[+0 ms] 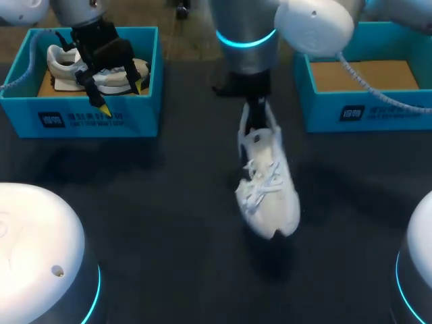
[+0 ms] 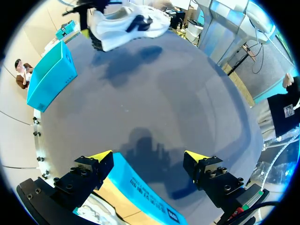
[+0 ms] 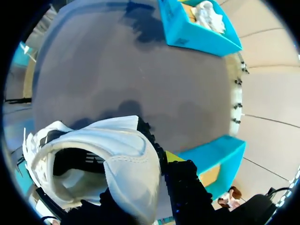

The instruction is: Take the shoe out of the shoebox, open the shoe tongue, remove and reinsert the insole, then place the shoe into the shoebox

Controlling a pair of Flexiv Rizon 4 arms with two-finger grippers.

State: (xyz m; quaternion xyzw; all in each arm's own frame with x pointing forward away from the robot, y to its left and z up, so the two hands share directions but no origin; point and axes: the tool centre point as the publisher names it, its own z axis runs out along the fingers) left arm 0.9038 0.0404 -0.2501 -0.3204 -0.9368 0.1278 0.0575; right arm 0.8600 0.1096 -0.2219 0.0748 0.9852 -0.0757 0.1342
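Observation:
A white laced shoe (image 1: 268, 185) hangs toe-down above the middle of the dark table, held at its heel by my right gripper (image 1: 256, 113), which is shut on it. In the right wrist view the heel collar (image 3: 126, 164) sits between the fingers, one yellow tip (image 3: 171, 157) showing beside it. My left gripper (image 1: 120, 94) hovers open over the front of the left blue shoebox (image 1: 88, 118), which holds a second white shoe (image 1: 64, 64). In the left wrist view its gripper (image 2: 147, 159) stands wide open above the box's front wall (image 2: 140, 187), the hanging shoe (image 2: 126, 23) far ahead.
A second blue shoebox (image 1: 351, 111) stands at the back right with only its bare cardboard floor showing. Two white rounded robot bases (image 1: 34, 250) fill the near corners.

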